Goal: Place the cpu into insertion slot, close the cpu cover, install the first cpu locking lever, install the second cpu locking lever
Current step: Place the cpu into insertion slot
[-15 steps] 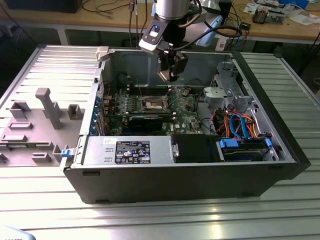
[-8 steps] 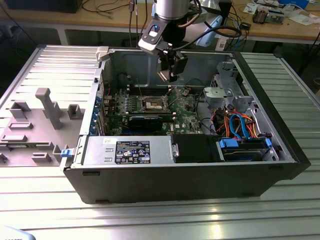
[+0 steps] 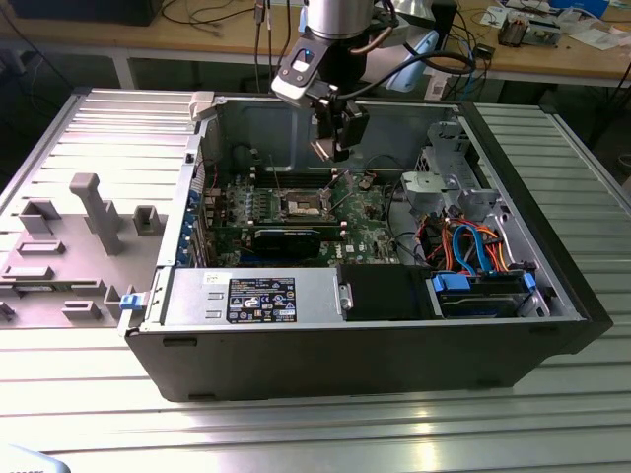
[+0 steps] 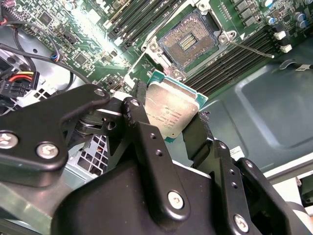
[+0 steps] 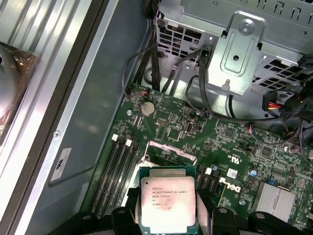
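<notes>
Open case [image 3: 345, 355] is holding the motherboard [image 3: 365, 212], socket [image 4: 188, 41] sitting bare. Fingers [image 4: 144, 139] are squeezing the cpu [image 4: 171, 110] by its edges.

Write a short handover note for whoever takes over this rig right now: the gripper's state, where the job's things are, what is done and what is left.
Gripper: shut on the cpu, fingers on its opposite edges, metal top facing the wrist cameras.
Position: the cpu hangs in the air inside the open computer case, above the motherboard and near the insertion slot.
Slot: empty, contacts bare. The cpu cover looks raised. One thin locking lever sticks out free beside the slot.
Done: the cpu is picked up and brought over the board.
Left: seating the cpu, closing the cover, fastening both levers.
</notes>
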{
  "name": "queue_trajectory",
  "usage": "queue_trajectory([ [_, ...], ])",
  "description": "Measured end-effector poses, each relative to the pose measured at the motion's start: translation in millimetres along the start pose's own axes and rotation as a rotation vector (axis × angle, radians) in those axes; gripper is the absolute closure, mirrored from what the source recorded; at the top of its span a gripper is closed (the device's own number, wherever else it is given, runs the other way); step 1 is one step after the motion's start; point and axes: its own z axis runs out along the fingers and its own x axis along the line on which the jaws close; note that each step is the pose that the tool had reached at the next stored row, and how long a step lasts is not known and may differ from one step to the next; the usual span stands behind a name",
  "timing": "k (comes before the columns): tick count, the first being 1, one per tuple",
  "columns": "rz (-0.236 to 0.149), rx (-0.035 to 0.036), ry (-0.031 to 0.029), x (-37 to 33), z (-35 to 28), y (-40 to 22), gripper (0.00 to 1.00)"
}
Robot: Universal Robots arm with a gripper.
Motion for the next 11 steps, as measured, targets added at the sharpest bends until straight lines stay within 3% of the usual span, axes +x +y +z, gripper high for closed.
queue_trajectory([
  [11, 0.033, -0.0006, -0.0029, 0.0, 0.0, 0.0, 0.45],
])
